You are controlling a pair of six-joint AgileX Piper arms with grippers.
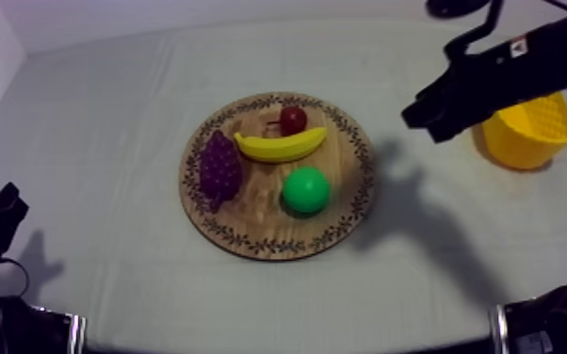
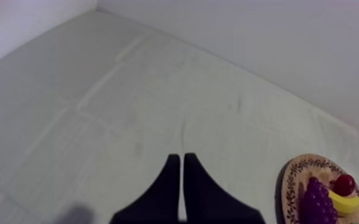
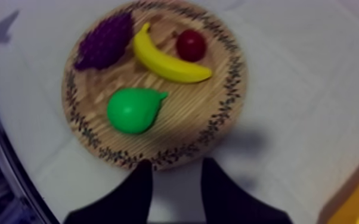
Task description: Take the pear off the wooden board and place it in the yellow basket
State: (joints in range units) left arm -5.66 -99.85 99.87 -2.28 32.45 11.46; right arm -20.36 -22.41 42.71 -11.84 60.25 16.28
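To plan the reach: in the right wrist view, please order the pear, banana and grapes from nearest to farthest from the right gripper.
1. Pear, on the near side of the board, closest to the right gripper.
2. Banana, across the middle.
3. Grapes, at the far rim.

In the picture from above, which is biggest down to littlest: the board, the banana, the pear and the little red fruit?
1. The wooden board, by far the largest.
2. The banana and the pear: the banana is longer and the pear is rounder, so they are too close to rank.
3. The small red fruit, the smallest.
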